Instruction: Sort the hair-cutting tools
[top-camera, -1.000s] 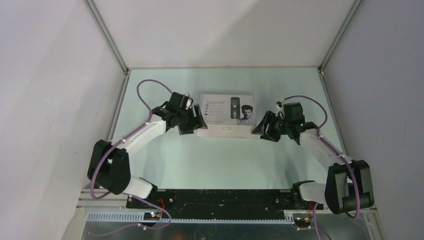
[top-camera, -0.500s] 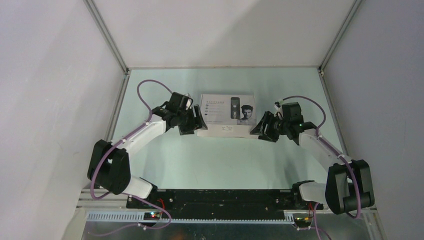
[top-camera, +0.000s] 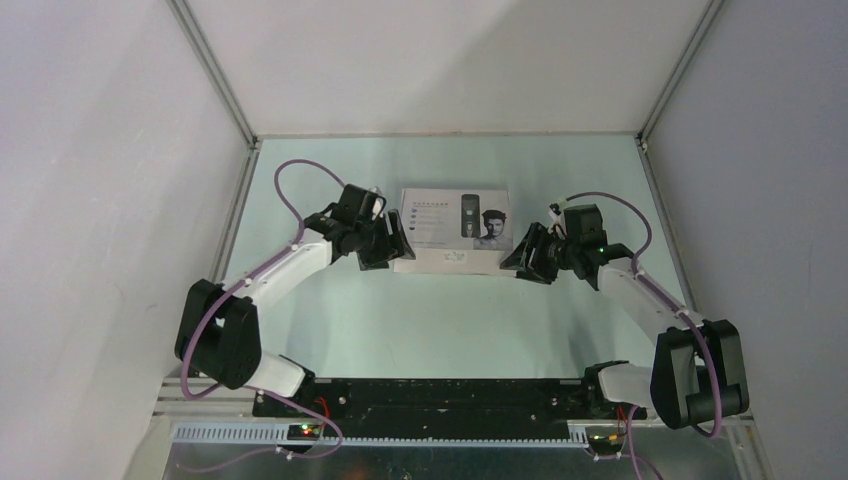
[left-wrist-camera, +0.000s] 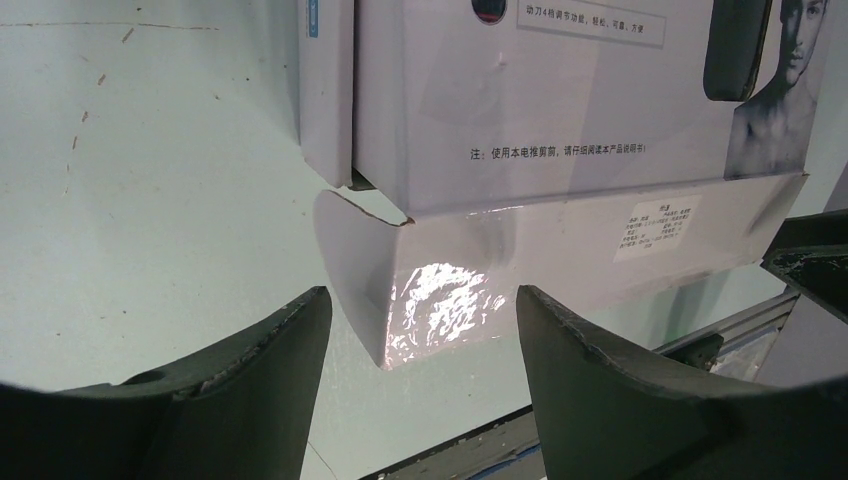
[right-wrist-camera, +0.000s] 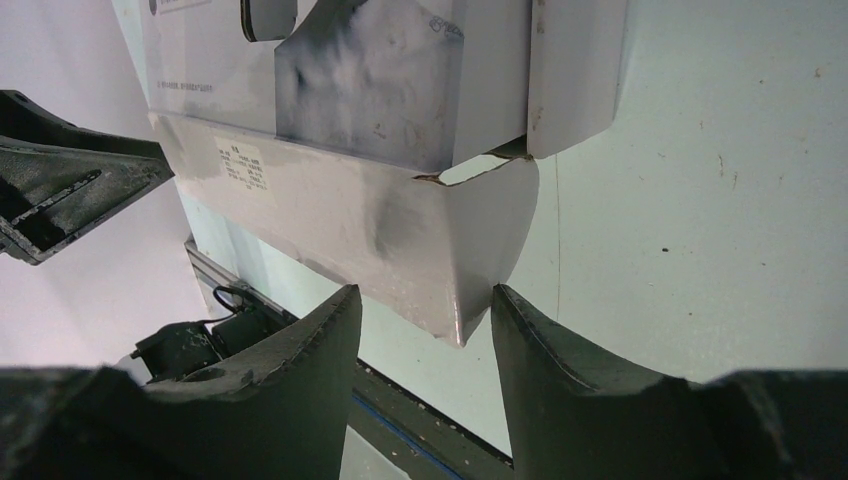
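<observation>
white box lies flat mid-table, toward the far half, printed face up. a clipper and a man's face are printed on top, and a small label is stuck on the near side wall. table is pale green-white.

hair-cutting tools: none show in any view. only the printed clipper on the box is visible. cannot tell where the tools themselves are.

left gripper is at the box's left end, well above the table. jaws stand well apart. in the left wrist view the box's near-left corner sits in the gap between the two dark fingers. an end flap at that corner gapes a little. cannot tell whether either finger touches the cardboard. nothing is clamped.

right gripper is at the box's right end, mirrored. jaws are apart, narrower than the left pair. in the right wrist view the near-right corner points down into the gap between its fingers, closer to the right-hand one. contact cannot be told. the flap is slightly open at this corner too.

both arms reach in from the near edge, elbows out, with the box between them.
</observation>
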